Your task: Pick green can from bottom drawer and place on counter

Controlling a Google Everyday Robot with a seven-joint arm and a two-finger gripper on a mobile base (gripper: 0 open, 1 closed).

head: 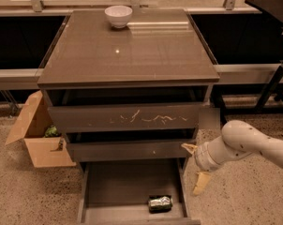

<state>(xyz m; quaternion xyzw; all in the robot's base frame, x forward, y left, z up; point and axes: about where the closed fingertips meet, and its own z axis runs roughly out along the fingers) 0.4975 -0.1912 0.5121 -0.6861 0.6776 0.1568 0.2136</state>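
On the left, a brown cardboard box [38, 142] sits on the speckled floor [33, 196] with its flaps open, and there is something green [51, 131] inside it. Next to the box stands a dark cabinet with three drawers. Its flat, shiny top is the counter [127, 55], and a white bowl [118, 16] sits near the back edge of it. The top drawer [85, 118] has pale scratches on its front. The middle drawer [113, 150] below it is plain. The bottom drawer [113, 186] is open and sticks out toward the front. The green can [160, 203] lies on its side in the bottom drawer, close to the front and over on the right side. Nothing is touching the can. To the right of the drawers is the gripper [192, 169], just beside the cabinet and a bit higher than the can. Its two tan fingers [201, 184] are spread wide apart and hold nothing. One finger points at the right end of the middle drawer. The other finger hangs down beside the right wall of the bottom drawer. The fat white arm [254, 144] comes in from the right edge. Far up in the right corner is a black table [272, 3].
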